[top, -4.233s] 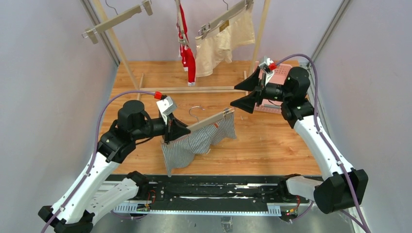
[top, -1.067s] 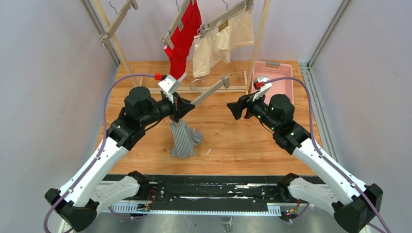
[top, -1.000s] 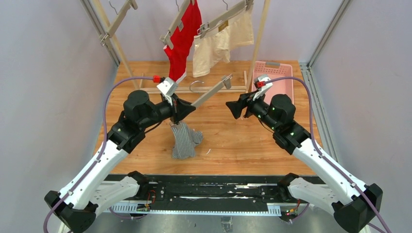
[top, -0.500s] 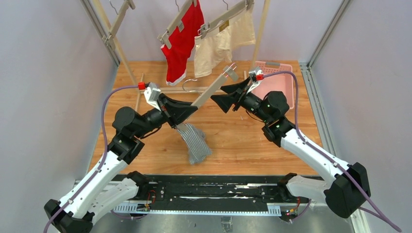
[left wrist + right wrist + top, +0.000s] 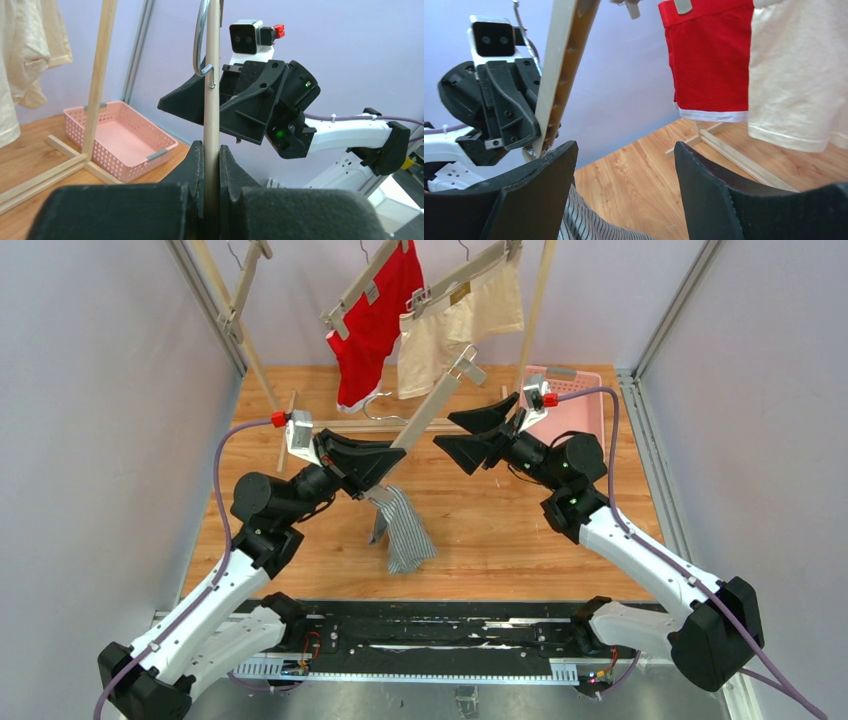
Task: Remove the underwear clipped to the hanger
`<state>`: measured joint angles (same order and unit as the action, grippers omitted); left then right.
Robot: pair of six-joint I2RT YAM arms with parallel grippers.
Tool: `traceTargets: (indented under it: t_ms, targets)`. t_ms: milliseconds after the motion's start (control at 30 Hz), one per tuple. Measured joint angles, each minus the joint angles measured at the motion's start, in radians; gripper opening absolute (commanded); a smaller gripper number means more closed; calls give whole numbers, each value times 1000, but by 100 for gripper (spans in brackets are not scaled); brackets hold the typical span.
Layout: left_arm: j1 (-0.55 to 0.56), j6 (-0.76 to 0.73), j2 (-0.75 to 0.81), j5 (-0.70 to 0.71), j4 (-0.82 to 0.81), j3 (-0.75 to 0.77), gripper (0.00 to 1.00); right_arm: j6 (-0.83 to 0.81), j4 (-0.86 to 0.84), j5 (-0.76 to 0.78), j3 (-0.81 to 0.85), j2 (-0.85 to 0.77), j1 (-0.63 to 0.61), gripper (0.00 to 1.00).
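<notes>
Two black grippers are facing each other over the wooden table (image 5: 520,530). The left gripper (image 5: 383,462) is clamping its fingers together on the flat bar of a pale wooden clip hanger (image 5: 432,405), which is tilting steeply up and away toward the back. In the left wrist view the bar is sitting squeezed between the two pads, with the metal hook rising above them. The right gripper (image 5: 445,429) is hovering just beside the hanger's upper half with its jaws standing wide apart and gripping nothing.

One pair of grey, finely striped boxer briefs (image 5: 405,530) is dangling in a bunched strip from the hanger's lower end, just under the left gripper, its hem reaching down near the table. Whether a clip is gripping it there is hard to tell.

At the back, bright red boxer briefs with white trim (image 5: 375,325) and plain cream boxer briefs (image 5: 455,330) are hanging side by side from two more hangers on a light wooden rack (image 5: 535,310). A pink plastic lattice basket (image 5: 125,142) is sitting on the table at the back right, beside the rack's foot.
</notes>
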<state>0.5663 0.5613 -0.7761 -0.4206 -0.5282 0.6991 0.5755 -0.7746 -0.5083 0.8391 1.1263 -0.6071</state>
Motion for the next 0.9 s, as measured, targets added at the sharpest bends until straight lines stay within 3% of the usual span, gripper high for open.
traceTargets:
  t_ms: [433, 500, 667, 900]
  targets:
    - [0, 98, -81, -9, -139, -44, 0, 95, -178, -66, 43, 99, 0, 71]
    - [0, 103, -82, -16, -150, -44, 0, 107, -195, -71, 55, 117, 0, 66]
    - [0, 113, -85, -19, -160, -44, 0, 135, -246, -96, 97, 150, 0, 36]
    - [0, 118, -98, -10, -183, -44, 0, 185, -309, -119, 135, 195, -3, 38]
